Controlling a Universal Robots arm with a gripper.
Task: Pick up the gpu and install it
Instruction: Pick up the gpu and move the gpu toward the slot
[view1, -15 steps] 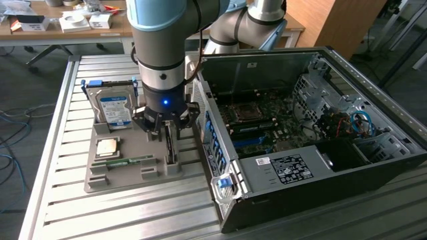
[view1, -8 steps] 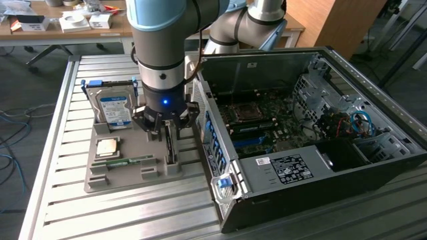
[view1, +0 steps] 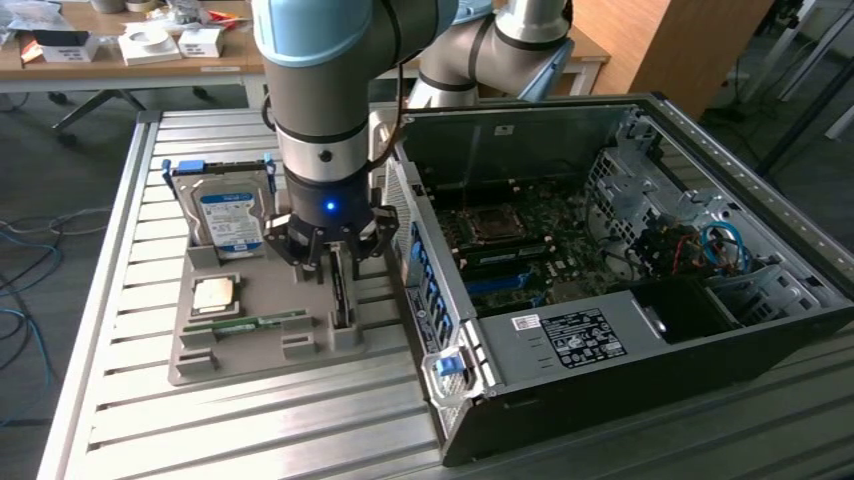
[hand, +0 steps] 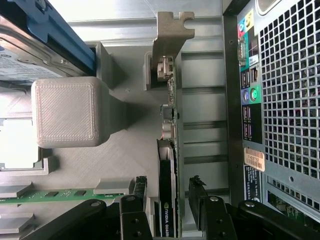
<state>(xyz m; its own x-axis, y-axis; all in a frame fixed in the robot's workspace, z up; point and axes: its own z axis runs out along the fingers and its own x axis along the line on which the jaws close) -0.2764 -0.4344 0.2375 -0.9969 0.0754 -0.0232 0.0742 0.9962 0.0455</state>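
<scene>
My gripper (view1: 336, 266) hangs straight down over the grey tray (view1: 254, 368). My fingers (view1: 303, 252) are spread apart, one on each side of the gpu (view1: 342, 305), which stands on its edge in a slot directly beneath them. Whether either finger touches the card I cannot tell. To the exterior view's left of my fingers the hard drive (view1: 230, 215) stands upright in the tray. Nearer the camera on that side lie a processor (view1: 216, 293) and a green memory stick (view1: 248, 323). Just beside my fingers on the exterior view's right sits the opened computer case (view1: 641, 300), on the same slatted metal table (view1: 134, 420).
</scene>
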